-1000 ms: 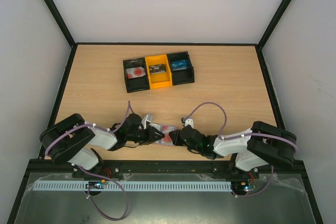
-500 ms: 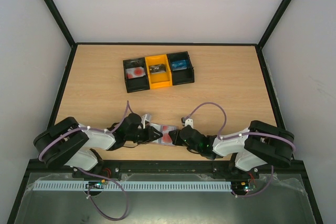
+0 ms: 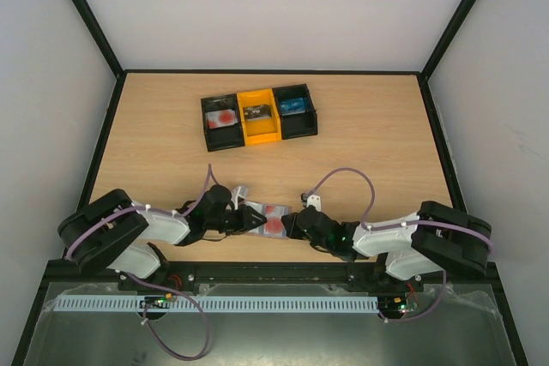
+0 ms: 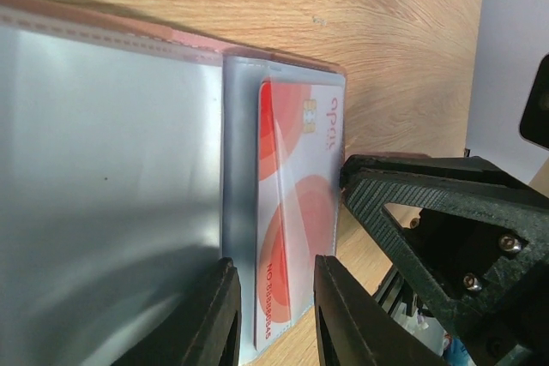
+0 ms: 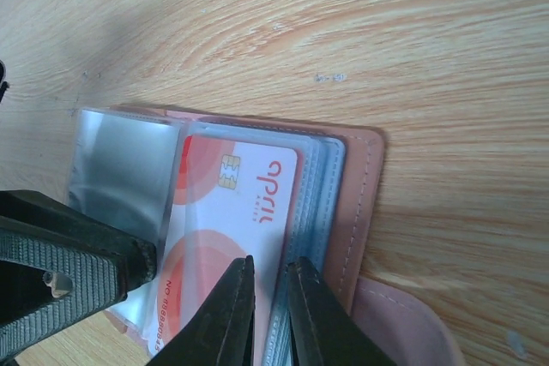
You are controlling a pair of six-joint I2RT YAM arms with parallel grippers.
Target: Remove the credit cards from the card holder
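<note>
Right tool [image 5: 268, 315] at edge of pale card [image 5: 227, 237], still in card holder [image 5: 356, 212]; left tool [image 4: 273, 315] is at holder.

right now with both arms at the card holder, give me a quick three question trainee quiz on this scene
1. True or false: the pale plastic card with red round marks lies fully clear of the pinkish-brown bifold card holder.
2. Which compartment of the black-and-yellow three-compartment tray is yellow? A left, B middle, C right.
3. Fill in: the right gripper has its fingertips at the card's ____ edge in the right wrist view.

Key
1. False: it sits under a clear sleeve inside the open holder.
2. B.
3. Right. The fingers stand close together at that edge; the left gripper is at the holder too.
</note>
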